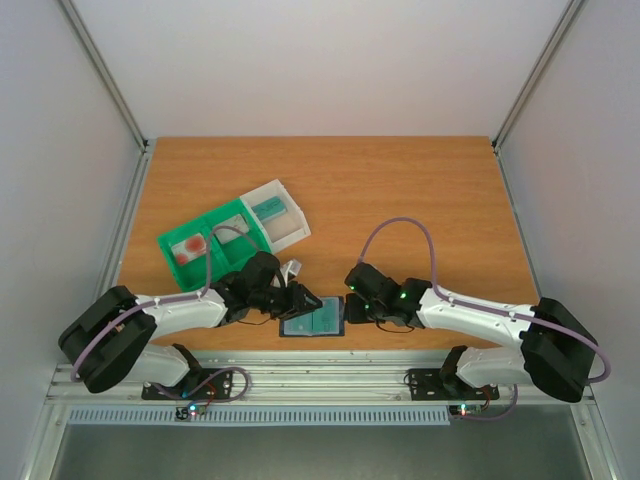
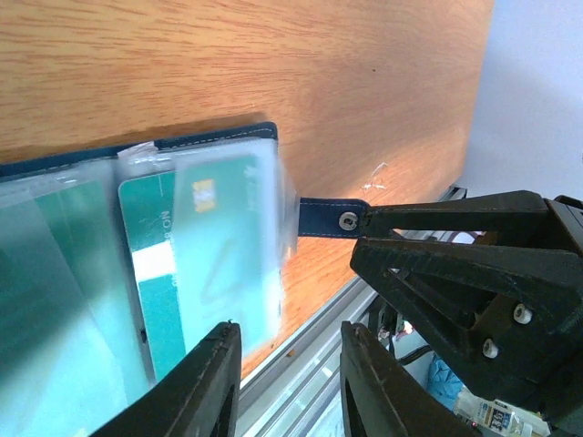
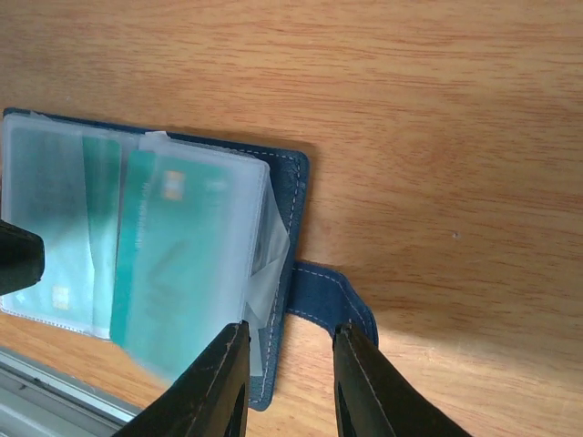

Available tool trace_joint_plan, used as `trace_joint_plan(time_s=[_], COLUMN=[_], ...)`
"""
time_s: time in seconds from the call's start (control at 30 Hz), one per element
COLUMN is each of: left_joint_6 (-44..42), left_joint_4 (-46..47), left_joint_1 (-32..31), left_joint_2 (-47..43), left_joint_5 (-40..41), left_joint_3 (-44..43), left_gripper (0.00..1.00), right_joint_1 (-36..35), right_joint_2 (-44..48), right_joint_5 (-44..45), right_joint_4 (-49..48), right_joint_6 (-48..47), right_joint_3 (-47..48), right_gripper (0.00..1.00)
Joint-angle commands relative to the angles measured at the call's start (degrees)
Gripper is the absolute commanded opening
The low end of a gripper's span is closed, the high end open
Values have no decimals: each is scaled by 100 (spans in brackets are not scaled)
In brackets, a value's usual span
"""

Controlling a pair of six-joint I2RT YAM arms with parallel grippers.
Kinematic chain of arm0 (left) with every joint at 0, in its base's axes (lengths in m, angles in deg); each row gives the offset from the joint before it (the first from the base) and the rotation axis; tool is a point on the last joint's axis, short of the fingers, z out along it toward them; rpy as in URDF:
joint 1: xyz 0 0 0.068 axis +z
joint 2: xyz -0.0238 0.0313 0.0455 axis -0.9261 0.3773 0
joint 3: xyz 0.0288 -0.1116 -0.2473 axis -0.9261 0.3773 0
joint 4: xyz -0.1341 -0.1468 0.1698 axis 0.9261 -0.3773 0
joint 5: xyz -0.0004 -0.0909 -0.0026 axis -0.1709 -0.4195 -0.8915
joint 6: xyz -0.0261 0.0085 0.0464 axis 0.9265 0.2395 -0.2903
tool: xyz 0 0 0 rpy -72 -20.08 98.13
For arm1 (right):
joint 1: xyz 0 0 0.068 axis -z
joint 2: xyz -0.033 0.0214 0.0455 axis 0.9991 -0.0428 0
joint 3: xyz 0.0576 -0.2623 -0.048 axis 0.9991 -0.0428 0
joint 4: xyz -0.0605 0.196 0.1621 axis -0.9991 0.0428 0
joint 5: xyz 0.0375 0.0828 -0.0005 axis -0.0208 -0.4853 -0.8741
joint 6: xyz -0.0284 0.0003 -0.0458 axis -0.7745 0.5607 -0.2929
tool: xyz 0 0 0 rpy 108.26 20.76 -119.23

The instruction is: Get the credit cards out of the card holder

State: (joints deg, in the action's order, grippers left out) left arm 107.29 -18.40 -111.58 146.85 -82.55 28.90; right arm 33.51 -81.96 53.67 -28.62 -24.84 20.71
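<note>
The card holder lies open on the table near the front edge, between my two grippers. Its dark blue cover holds clear sleeves with teal credit cards inside; they also show in the left wrist view. My left gripper is open and empty at the holder's left side. My right gripper is open, its jaws hovering over the holder's right edge and the tab clasp. In the left wrist view its fingertips almost touch the tab's snap.
A green-and-white compartment tray stands behind the left arm; a teal card lies in its white bin and a red-and-white object in a green one. The table's front edge and metal rail run just below the holder.
</note>
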Motion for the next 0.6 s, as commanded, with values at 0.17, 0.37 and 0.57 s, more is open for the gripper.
trace_joint_plan(time_s=[0.17, 0.37, 0.57], left_joint_6=[-117, -354, -432], left_joint_4=[127, -338, -474], left_joint_1=[-29, -34, -29], left_joint_2=[-75, 36, 20], left_joint_5=[258, 602, 828], left_joint_3=[-103, -209, -91], left_gripper=[35, 35, 35], right_joint_1=[11, 8, 8], right_joint_2=[294, 113, -290], right_joint_5=[5, -513, -799], right_joint_4=[173, -164, -500], right_joint_6=[5, -15, 9], right_joint_3=[132, 209, 334], right_gripper=[27, 26, 22])
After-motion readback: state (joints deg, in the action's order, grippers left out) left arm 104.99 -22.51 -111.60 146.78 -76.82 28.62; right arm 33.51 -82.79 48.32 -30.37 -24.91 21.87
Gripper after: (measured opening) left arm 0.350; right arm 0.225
